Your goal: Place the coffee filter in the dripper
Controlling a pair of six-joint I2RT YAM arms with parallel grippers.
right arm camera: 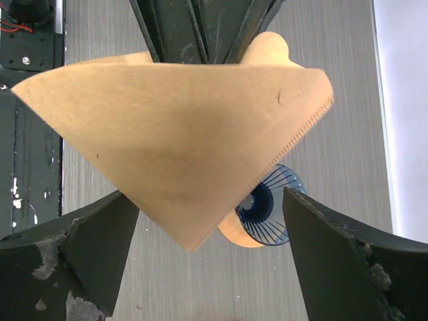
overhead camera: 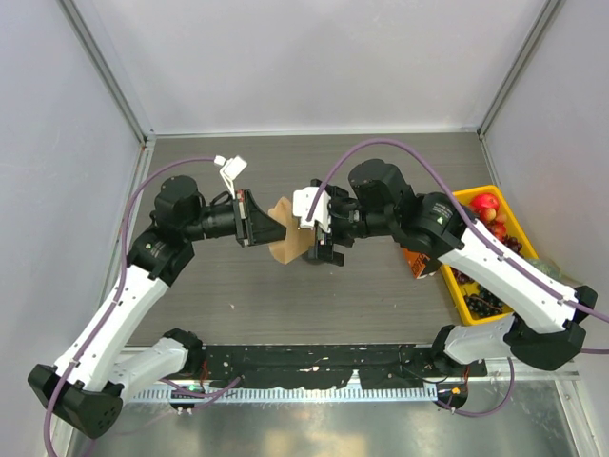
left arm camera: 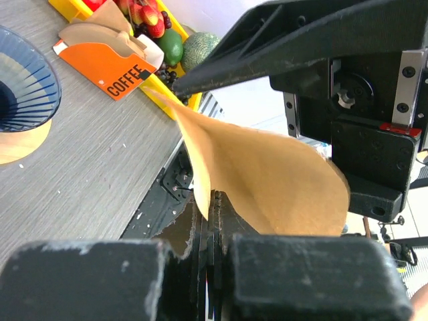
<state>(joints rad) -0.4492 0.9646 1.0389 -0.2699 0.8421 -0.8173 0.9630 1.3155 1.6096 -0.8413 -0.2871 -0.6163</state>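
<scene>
A grey wood-grain table [overhead camera: 238, 314] inside a white-walled enclosure carries everything, with a yellow fruit tray [overhead camera: 460, 303] and an orange coffee box [left arm camera: 107, 67] lying out beyond the right tool [right arm camera: 205, 194]. The left tool [left arm camera: 212, 264] is clamped shut on one edge of the coffee filter [right arm camera: 180, 134] and holds it in the air between the two arms, the cone puffed open. The right tool is spread wide, one finger on each side of the filter's pointed end, and by its wrist view it touches neither side. The dripper [right arm camera: 271, 207] sits on the table under the right tool, below the filter's tip and a little off to one side of it. The step in hand looks like regripping the paper between the two tools, high above the table. After that, the left tool should probably bring the tip over the middle of the dripper before any descent, since thin paper will likely buckle against the ribs if it lands off-centre. The right tool's best use may be to steady the cone lightly or to clear out from above the dripper, which looks light enough to be nudged. Letting go seems wise only once the paper has nested
</scene>
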